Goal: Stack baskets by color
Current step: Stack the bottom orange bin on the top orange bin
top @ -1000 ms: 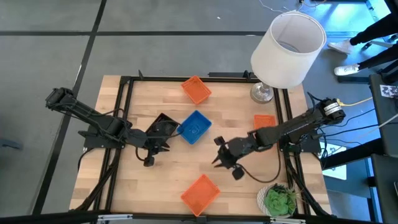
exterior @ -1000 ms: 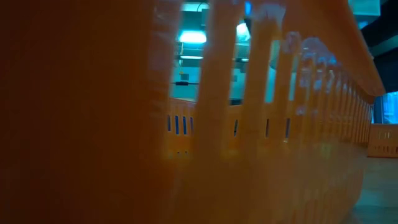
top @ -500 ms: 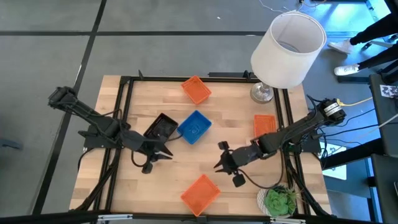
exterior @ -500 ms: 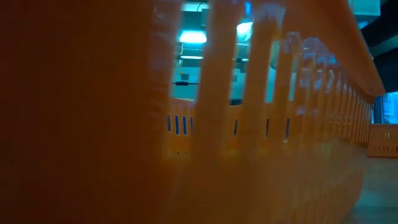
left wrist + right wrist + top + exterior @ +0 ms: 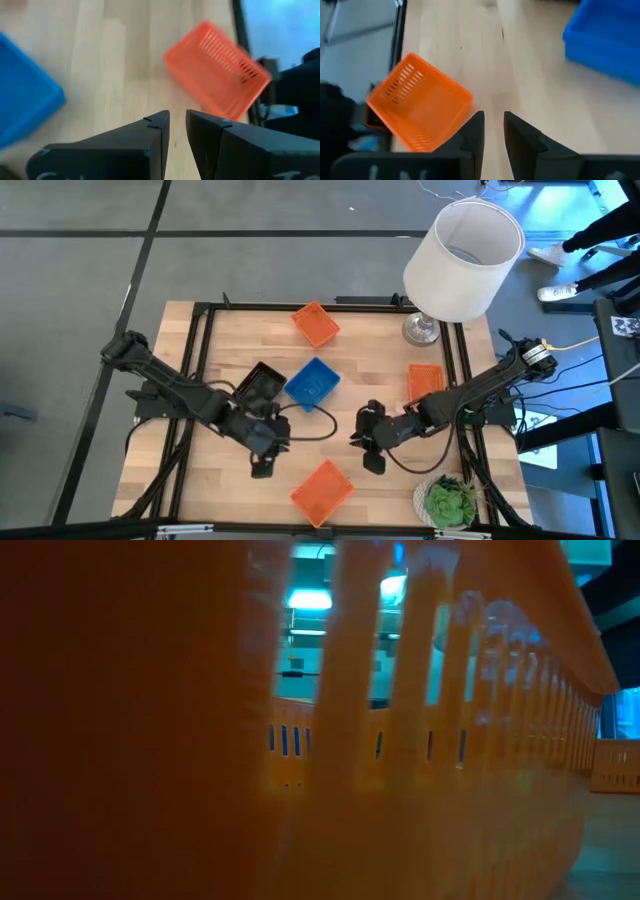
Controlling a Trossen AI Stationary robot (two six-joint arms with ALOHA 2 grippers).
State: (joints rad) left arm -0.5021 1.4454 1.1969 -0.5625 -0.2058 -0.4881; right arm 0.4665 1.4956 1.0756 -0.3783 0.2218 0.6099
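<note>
High view shows the left gripper (image 5: 268, 442) well above bare wood in the lower middle of the frame, its fingers nearly pressed together with only a thin slit between them in the left wrist view, pinching nothing. The right gripper (image 5: 368, 438) hangs just right of centre, fingers likewise almost together and empty. Between and below the 2 grippers, near the bottom edge, lies an orange basket (image 5: 322, 489), and both wrist cameras look toward it. Above the left gripper, the blue basket (image 5: 312, 384) sits mid-table with the black basket (image 5: 258, 384) touching or just beside its left corner; I cannot tell whether either is already more than 1 deep. A second orange basket (image 5: 316, 324) rests near the top edge, and a third orange one (image 5: 425, 379) lies at the right, near the lamp base (image 5: 421, 330) under the white lampshade (image 5: 464, 246). A plant (image 5: 448, 502) sits at lower right. By my reckoning the 3 orange ones remain to be gathered into 1 pile.
</note>
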